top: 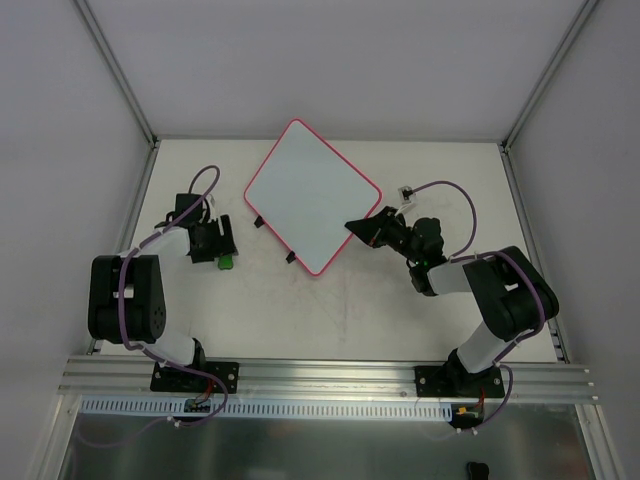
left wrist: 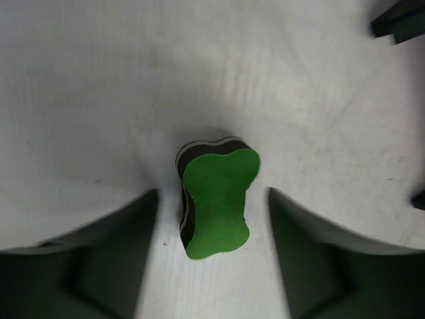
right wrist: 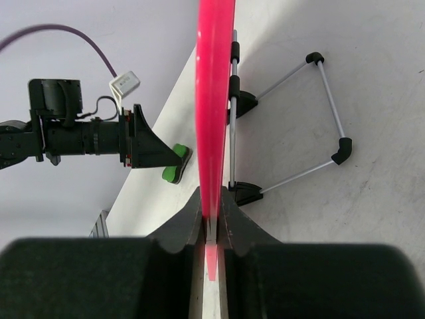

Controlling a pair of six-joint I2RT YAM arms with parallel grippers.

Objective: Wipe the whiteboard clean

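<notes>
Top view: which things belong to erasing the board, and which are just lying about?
Job: whiteboard, rim pinched by right gripper; green eraser, loose between the open left gripper fingers.
Not the job: table, front rail.

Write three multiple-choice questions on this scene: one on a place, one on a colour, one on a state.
1. Where is the green eraser? A) between the left gripper's fingers B) on the whiteboard C) in the right gripper
2. What colour is the whiteboard's frame? A) blue B) pink-red C) black
3. The right gripper is: A) open B) shut on the whiteboard C) shut on nothing
Answers: 1 A, gaps show on both sides of it; 2 B, plain from above; 3 B, its fingers clamp the frame.
</notes>
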